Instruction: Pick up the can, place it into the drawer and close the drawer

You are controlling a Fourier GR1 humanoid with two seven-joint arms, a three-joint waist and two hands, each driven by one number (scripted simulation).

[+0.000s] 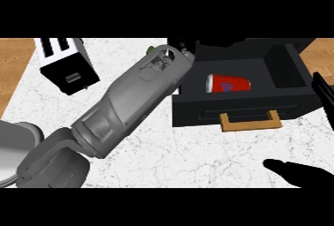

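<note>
White counter [215, 150], red can [228, 83] in open drawer [241, 110], left hand hidden.

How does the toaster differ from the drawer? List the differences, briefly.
The toaster has a white slotted top; the drawer is black with a wooden handle. The toaster sits at far left, the drawer at right. The drawer holds a red can; the toaster nothing visible. Both are boxy with black sides.
</note>
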